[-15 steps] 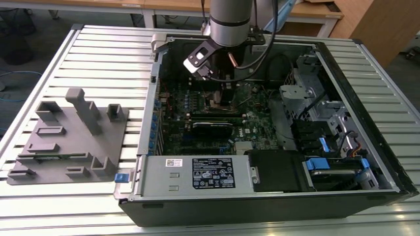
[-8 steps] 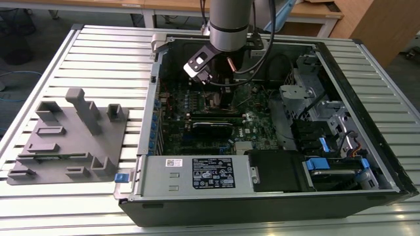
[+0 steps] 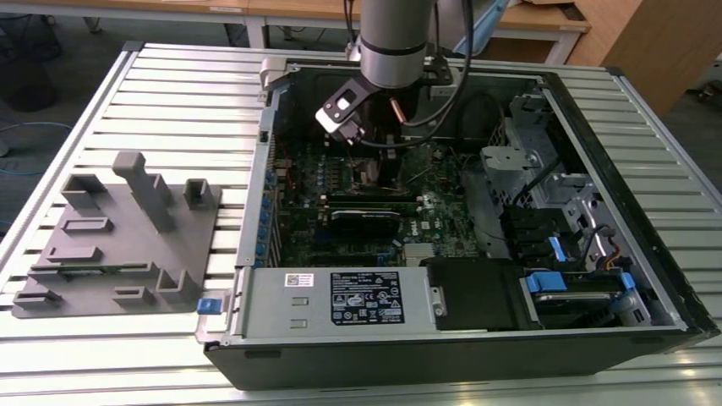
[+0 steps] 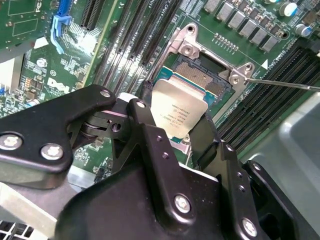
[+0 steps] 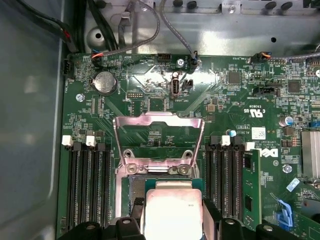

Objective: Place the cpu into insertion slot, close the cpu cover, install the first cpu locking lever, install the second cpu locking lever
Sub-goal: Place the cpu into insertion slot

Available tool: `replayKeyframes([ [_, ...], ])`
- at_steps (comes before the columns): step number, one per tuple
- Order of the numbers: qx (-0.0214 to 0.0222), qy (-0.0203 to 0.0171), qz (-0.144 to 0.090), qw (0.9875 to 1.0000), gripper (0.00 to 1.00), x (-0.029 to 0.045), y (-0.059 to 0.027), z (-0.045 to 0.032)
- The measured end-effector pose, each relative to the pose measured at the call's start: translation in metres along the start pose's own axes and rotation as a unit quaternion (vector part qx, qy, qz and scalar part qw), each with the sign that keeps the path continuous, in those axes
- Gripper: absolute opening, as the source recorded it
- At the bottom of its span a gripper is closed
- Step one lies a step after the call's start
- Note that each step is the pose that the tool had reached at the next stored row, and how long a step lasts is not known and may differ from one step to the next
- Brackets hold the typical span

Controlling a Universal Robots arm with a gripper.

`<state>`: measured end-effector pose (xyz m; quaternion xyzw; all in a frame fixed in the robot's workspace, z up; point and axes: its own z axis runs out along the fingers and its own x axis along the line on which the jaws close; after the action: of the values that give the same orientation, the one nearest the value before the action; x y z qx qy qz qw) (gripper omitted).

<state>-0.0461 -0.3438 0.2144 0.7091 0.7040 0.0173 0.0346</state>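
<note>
**Position.** The tool [image 4: 175, 129] is clenched on the cpu [image 4: 176, 102], gripping two opposite edges with the silvery top facing up. The chip hangs over the near part of the insertion slot [image 4: 202, 75], and the far part of the slot lies uncovered. I cannot tell whether the underside touches the slot's frame. The chip is not seated.

**Cover and lever.** The cpu cover [image 5: 158, 120] stands swung back on its hinge. A thin metal rod [image 4: 280, 83], which I take for a locking lever, juts free beside the slot.

**Risks.**
- The chip looks offset and somewhat tilted. If it goes down like this, one corner would likely land first and bend the contacts.
- The hold is on thin edges only, so a slip could drop the chip askew into the slot.
- The memory slots [image 5: 87, 185] flank the slot closely, and the tool could foul them or the slot's frame.
- If jarred, the upright cover might fall forward onto the tool.

**Containers.** The open computer case [image 3: 451, 364] lies on its side on the slatted table [image 3: 169, 93]. It holds the green circuit board [image 5: 145, 75], a labelled metal box [image 3: 338, 300] along one wall, and drive bays [image 3: 564, 279] with blue tabs. A grey fixture block [image 3: 113, 245] sits on the table just beside the case, at the exterior view's left.
</note>
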Motion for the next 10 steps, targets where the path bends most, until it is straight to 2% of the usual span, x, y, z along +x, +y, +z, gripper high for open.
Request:
replayKeyframes([
  [5,0.0000,0.0001,0.000,1.0000,0.54,0.0048,-0.0002,0.0014],
  [10,0.0000,-0.0004,0.000,1.0000,0.54,0.0089,-0.0012,0.0083],
])
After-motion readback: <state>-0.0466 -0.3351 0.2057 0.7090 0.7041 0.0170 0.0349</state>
